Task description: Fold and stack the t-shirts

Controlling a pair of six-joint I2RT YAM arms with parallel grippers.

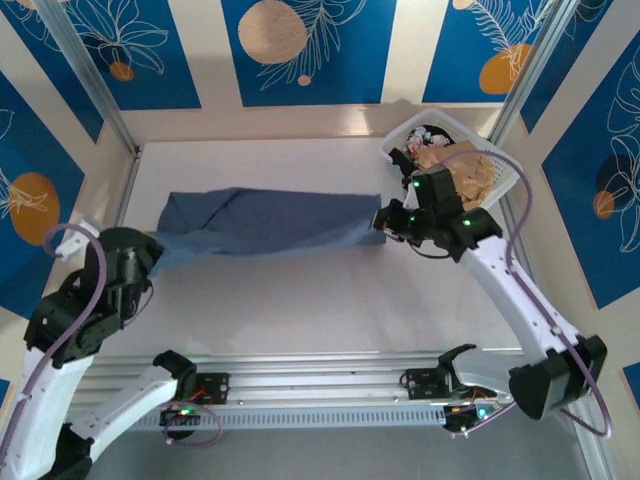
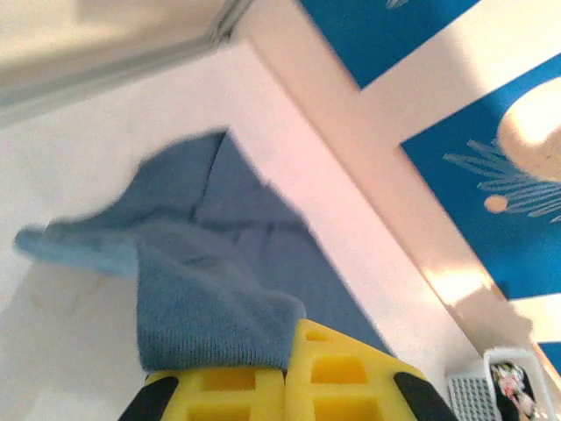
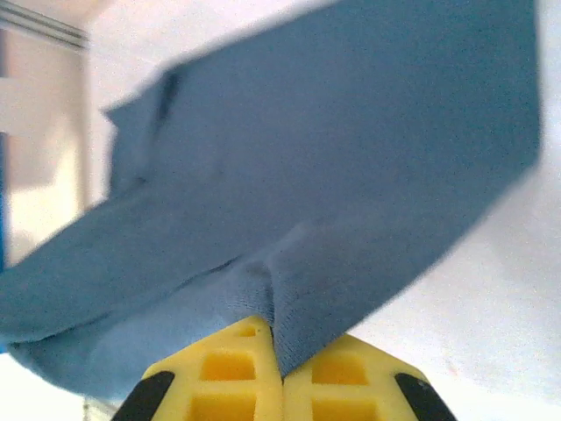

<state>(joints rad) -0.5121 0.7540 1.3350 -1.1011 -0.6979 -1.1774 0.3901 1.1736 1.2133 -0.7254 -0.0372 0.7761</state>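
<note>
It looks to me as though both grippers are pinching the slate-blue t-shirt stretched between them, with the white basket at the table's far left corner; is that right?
Not quite: the white basket sits at the far right corner, as the top external view shows. The left gripper and right gripper do pinch the stretched t-shirt.

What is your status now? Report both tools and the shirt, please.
Left tool shut on blue t-shirt, left end. Right tool shut on its right end. T-shirt stretched between them across table. Basket far right, not in the way.
</note>
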